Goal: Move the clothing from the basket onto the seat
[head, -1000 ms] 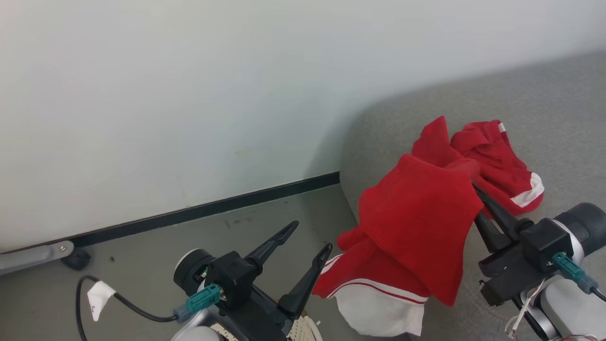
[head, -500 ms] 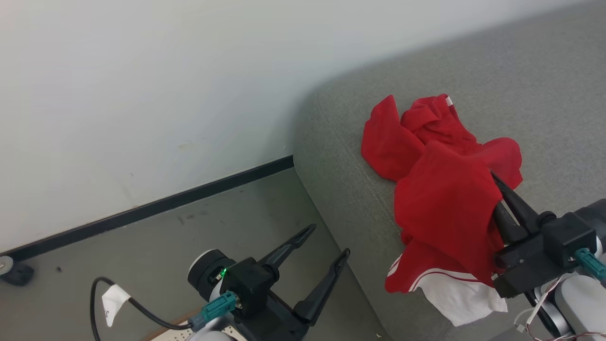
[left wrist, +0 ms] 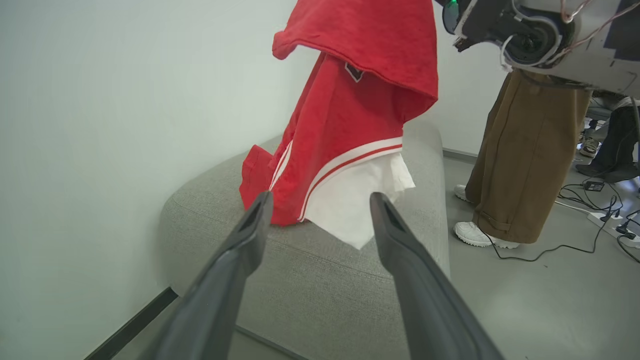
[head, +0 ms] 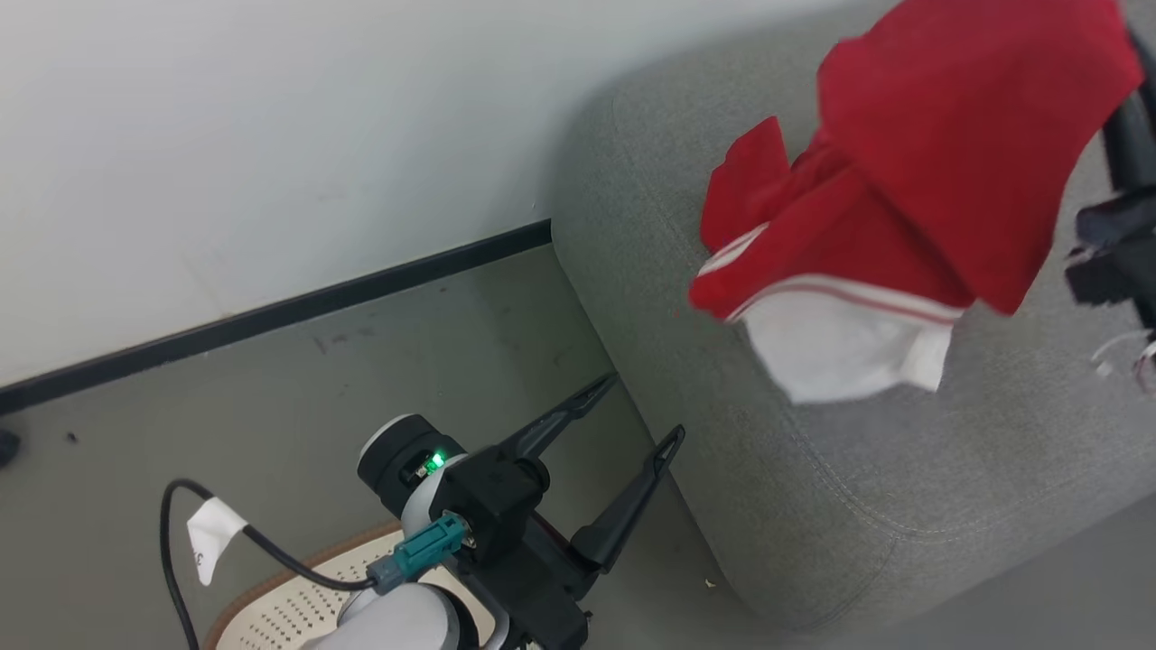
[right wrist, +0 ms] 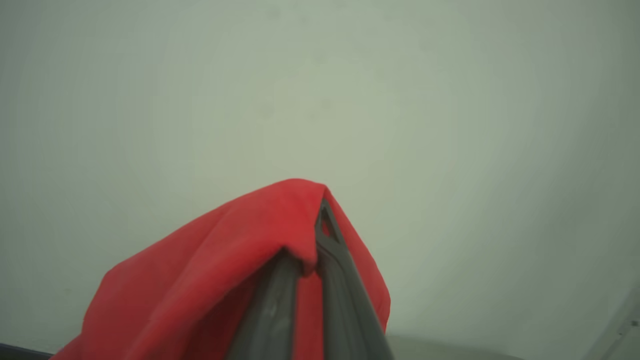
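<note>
My right gripper (right wrist: 314, 235) is shut on a bright red piece of clothing (head: 939, 171) with white stripes and a white hem. The cloth drapes over its fingers and hides the tips. This piece hangs over the light grey seat (head: 867, 469); I cannot tell whether its hem touches the cushion. Another red part of it shows against the seat behind. Low beside the seat's corner my left gripper (head: 643, 411) stands open and empty, and its spread fingers (left wrist: 250, 235) point at the hanging clothing (left wrist: 350, 115). The cream basket (head: 271, 609) with its brown rim peeks out under the left arm.
A white wall (head: 271, 135) with a black baseboard runs behind the seat. A person in brown trousers (left wrist: 530, 150) and white shoes stands at the seat's far side. Cables and a power strip (left wrist: 607, 220) lie on the grey floor there.
The head camera has shifted. My right gripper has lifted the red garment higher and further over the seat, still holding it. The left gripper has stayed open and low.
</note>
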You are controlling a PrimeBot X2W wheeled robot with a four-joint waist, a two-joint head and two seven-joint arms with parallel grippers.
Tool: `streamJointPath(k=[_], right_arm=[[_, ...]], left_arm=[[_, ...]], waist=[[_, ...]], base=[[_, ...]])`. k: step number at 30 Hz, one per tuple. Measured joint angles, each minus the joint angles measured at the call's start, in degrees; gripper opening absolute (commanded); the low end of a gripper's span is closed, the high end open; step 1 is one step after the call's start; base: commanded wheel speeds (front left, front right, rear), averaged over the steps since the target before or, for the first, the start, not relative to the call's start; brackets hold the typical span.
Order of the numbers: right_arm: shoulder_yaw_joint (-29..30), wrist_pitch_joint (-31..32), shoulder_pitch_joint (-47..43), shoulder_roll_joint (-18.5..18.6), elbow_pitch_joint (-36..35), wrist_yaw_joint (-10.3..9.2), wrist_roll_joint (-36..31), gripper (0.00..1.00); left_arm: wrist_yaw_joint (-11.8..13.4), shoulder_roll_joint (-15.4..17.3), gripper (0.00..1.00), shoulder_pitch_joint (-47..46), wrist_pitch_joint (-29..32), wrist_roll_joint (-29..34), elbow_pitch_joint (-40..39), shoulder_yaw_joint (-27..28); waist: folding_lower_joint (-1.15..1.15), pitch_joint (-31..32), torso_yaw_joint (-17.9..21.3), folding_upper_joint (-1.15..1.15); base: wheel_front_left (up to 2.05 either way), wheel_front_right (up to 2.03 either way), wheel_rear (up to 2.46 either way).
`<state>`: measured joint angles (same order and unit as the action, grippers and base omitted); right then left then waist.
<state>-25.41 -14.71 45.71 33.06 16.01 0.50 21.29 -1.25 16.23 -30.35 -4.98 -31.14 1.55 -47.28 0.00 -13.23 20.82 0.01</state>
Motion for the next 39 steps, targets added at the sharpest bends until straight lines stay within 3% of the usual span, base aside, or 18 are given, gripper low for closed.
streamJointPath(k=[10, 20, 31, 39], right_arm=[[6.1, 0.0, 14.7, 2.4, 11.3, 1.53, 1.3, 0.0], [7.7, 0.0, 16.8, 4.4, 23.2, 1.6, 1.5, 0.0], [6.0, 0.0, 14.2, -2.9, 37.6, 1.53, 3.5, 0.0], [5.2, 0.0, 13.9, -5.5, 41.8, 2.56, 3.5, 0.0]], left_arm=[[0.2, 0.2, 1.0, -4.2, 1.5, 1.4, -1.2, 0.3], [0.2, -2.0, 1.0, -7.9, 3.4, 3.6, -3.2, -1.4], [-0.8, -1.9, 1.0, -10.9, 4.1, 5.5, -3.0, -1.8], [-0.9, -1.9, 1.0, -10.9, 4.0, 5.7, -1.7, -2.0]], waist=[[0.01, -5.1, -3.1, 0.0], [0.01, -10.5, -7.1, 0.0], [0.0, -16.6, -11.4, 0.0], [0.0, -17.7, -12.4, 0.0]], base=[[0.0, 0.0, 0.0], [0.0, 0.0, 0.0], [0.0, 0.0, 0.0], [0.0, 0.0, 0.0]])
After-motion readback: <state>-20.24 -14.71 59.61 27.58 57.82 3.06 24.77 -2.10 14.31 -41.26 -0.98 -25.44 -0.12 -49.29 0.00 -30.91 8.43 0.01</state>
